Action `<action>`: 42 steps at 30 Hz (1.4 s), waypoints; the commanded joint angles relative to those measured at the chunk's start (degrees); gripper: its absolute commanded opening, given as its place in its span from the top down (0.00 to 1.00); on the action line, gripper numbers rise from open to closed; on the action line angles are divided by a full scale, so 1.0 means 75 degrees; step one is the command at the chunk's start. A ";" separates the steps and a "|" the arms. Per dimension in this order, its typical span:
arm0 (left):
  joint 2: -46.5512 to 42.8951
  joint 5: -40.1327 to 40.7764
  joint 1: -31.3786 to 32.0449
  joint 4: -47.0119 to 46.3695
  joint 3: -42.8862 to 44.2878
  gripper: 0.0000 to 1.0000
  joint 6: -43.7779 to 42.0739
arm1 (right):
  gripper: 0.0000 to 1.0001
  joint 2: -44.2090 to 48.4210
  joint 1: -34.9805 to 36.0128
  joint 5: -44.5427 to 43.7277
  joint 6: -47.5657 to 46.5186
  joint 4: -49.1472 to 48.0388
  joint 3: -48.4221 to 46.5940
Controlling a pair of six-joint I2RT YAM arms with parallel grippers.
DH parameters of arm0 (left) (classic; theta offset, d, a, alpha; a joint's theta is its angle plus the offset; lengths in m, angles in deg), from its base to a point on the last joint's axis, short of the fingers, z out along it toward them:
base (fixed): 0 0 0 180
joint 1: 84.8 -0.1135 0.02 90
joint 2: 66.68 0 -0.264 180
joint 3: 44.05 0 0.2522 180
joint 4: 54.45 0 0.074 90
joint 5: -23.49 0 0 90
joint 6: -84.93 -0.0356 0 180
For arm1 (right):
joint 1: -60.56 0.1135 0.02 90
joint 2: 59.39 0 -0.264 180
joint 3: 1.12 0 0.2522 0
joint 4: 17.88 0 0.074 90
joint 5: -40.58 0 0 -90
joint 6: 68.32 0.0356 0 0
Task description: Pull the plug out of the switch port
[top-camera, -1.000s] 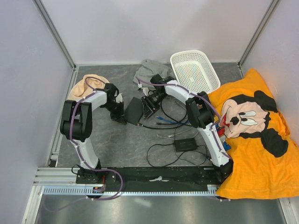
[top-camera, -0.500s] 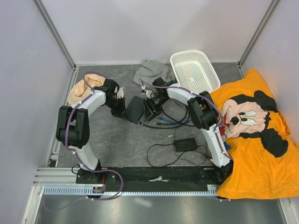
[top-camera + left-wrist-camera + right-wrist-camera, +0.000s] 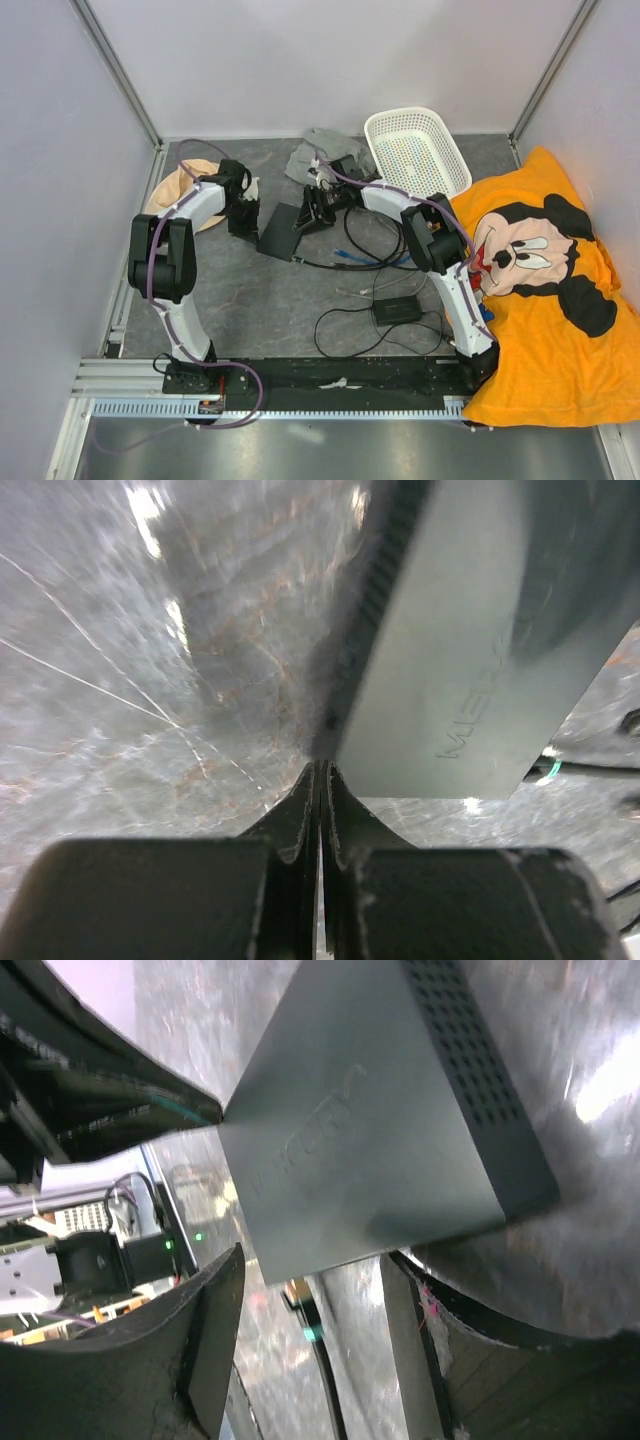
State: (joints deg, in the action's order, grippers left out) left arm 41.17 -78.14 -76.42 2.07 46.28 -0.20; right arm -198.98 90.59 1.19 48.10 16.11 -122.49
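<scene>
The switch [image 3: 283, 230] is a flat black box lying on the grey table between the two arms. Its port row is hidden in every view. My left gripper [image 3: 243, 215] is shut and empty, and its tips [image 3: 320, 768] rest against the switch's [image 3: 460, 660] vented side near a corner. My right gripper [image 3: 318, 205] stands open at the switch's other end. There its fingers [image 3: 205, 1340] straddle a corner of the switch [image 3: 370, 1130] without gripping it. A blurred plug [image 3: 298, 1290] on a black cable shows just under that edge, between the fingers.
Loose black and blue cables [image 3: 355, 258] and a small power brick [image 3: 398, 310] lie right of the switch. A white basket [image 3: 418, 150] and grey cloth [image 3: 318, 150] sit behind, a beige cloth [image 3: 180, 185] at left, an orange cartoon pillow [image 3: 545, 280] at right.
Both grippers and the switch have shifted toward the back of the table. The switch, tipped up earlier, now lies flatter. The right jaws have widened slightly.
</scene>
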 commanded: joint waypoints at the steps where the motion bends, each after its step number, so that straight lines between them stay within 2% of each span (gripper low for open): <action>1: -0.0107 -0.0345 0.0031 -0.0170 -0.0435 0.98 -0.0133 | 0.35 -0.0407 0.0204 0.0154 0.0673 -0.1021 -0.0593; 5: -0.0446 -0.0804 0.0031 -0.0322 -0.0975 0.98 0.0008 | 0.34 -0.0490 0.0263 0.0306 0.0849 -0.1314 -0.0558; 11: -0.1032 0.0203 0.0007 -0.0276 -0.1082 0.98 -0.0156 | 0.37 0.0119 -0.0077 0.0692 0.0229 -0.0883 0.0062; 14: -0.1185 0.0263 0.0007 -0.0299 -0.0777 0.98 -0.0098 | 0.41 0.0120 -0.0159 0.1032 -0.0076 -0.0472 0.0250; 17: -0.1162 -0.0088 0.0031 -0.0299 -0.0473 0.98 -0.0074 | 0.44 0.0143 -0.0147 0.1314 -0.0298 -0.0214 0.0449; 20: -0.1068 -0.0952 0.0031 -0.0299 -0.0448 0.98 -0.0028 | 0.45 0.0213 -0.0112 0.1362 -0.0497 0.0009 0.0660; 26: -0.1197 -0.1554 0.0195 -0.0604 -0.1256 0.98 0.0219 | 0.45 0.0377 0.0017 0.1338 -0.0733 0.0256 0.1024; 28: -0.1244 -0.1461 0.0253 -0.0662 -0.1514 0.98 0.0265 | 0.46 0.0389 0.0052 0.1291 -0.0791 0.0279 0.1083; 32: -0.1150 -0.0549 0.0277 -0.0721 -0.1714 0.98 0.0371 | 0.46 0.0389 0.0146 0.1116 -0.0885 0.0361 0.1071; 37: -0.0928 -0.0557 0.0300 -0.0815 -0.1691 0.99 0.0488 | 0.48 0.0284 0.0298 0.1010 -0.1025 0.0490 0.0884; 40: -0.0916 -0.1293 0.0300 -0.0547 -0.1422 0.98 0.0301 | 0.48 0.0225 0.0298 0.0975 -0.1073 0.0549 0.0790; 42: -0.0962 -0.2148 0.0300 -0.0208 -0.1152 0.98 0.0126 | 0.48 0.0237 0.0286 0.0975 -0.1084 0.0572 0.0790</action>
State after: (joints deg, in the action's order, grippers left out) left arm 34.04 -85.12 -74.24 -1.66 33.34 1.67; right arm -198.50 92.53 10.99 42.70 18.90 -115.24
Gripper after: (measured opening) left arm 0.021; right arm 0.516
